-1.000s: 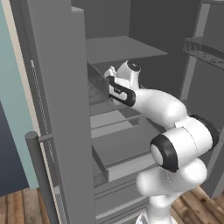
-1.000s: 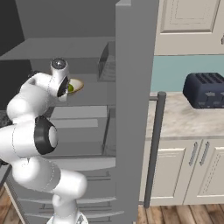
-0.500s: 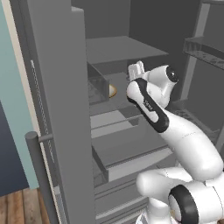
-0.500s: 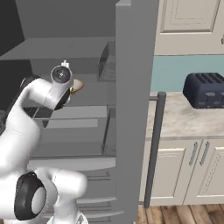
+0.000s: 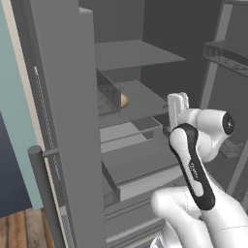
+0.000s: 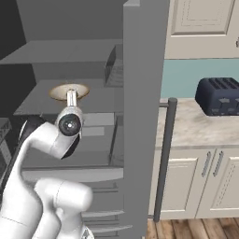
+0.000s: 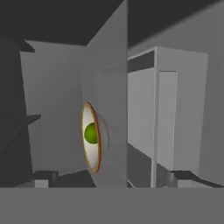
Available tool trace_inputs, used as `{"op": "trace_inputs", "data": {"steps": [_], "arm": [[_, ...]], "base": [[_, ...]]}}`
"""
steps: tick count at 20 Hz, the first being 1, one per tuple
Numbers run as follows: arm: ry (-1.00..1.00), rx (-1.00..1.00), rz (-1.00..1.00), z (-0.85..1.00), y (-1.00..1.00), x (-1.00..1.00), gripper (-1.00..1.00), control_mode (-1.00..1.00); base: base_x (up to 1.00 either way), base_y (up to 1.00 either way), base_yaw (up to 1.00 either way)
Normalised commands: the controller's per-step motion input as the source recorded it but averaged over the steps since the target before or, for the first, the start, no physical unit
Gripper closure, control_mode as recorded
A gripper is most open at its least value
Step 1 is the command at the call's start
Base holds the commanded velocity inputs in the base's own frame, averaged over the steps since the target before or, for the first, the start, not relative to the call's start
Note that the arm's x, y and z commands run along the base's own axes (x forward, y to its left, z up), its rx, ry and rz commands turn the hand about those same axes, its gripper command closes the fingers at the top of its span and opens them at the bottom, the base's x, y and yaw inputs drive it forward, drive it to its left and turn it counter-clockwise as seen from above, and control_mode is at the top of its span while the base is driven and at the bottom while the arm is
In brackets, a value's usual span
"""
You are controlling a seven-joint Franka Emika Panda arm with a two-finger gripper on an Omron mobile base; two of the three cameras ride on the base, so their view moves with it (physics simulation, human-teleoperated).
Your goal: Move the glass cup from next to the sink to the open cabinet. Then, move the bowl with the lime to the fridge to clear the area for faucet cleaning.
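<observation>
The bowl [image 6: 69,91] sits on a grey inner shelf of the open fridge [image 6: 142,93], the lime [image 7: 91,133] resting inside its cream hollow. In the left base view its golden rim [image 5: 124,100] peeks out at ten o'clock from the gripper [image 5: 177,105]. The gripper's jaws stand wide apart, holding nothing, clear of the bowl.

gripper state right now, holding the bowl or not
Gripper: open, holding nothing; the bowl with the lime sits apart on the fridge shelf.
</observation>
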Motion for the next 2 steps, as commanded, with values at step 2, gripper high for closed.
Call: {"op": "trace_inputs", "data": {"steps": [2], "arm": [[-0.34,0.00,0.00,-0.05,-0.51,-1.00,-1.00,-1.00]], "base": [[0.00,0.00,0.00]]}}
